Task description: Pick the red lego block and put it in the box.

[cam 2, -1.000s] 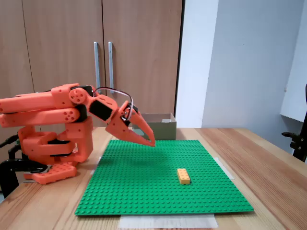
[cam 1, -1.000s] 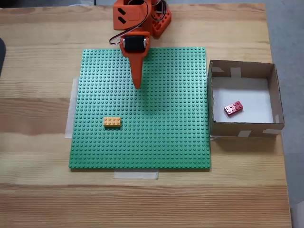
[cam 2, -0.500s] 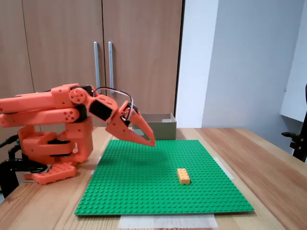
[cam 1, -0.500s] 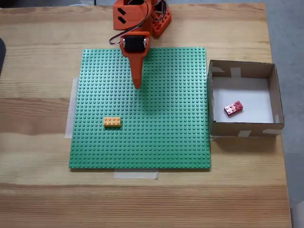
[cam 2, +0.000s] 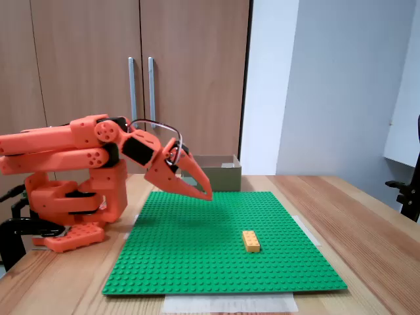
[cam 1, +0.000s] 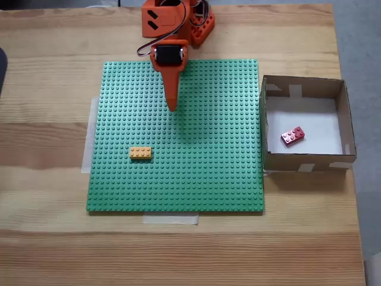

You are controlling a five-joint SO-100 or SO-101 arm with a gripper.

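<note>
small red 2x4 lego block [cam 1: 293, 136] on white floor of square brown cardboard box [cam 1: 303, 87] | orange gripper [cam 1: 172, 107] pressed together, empty, above green studded baseplate [cam 1: 220, 179] | yellow-orange 2x4 brick [cam 1: 140, 153] on baseplate, well apart

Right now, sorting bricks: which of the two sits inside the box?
The red brick lies on the box's white floor; the yellow-orange brick sits on the green baseplate.

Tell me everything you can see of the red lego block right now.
The red lego block is a small glossy plastic brick, studs up, two rows of four. In a fixed view from above it lies flat on the white floor of the box, turned slightly askew, toward the lower wall. It touches only the floor. The gripper is off over the green baseplate.
</note>
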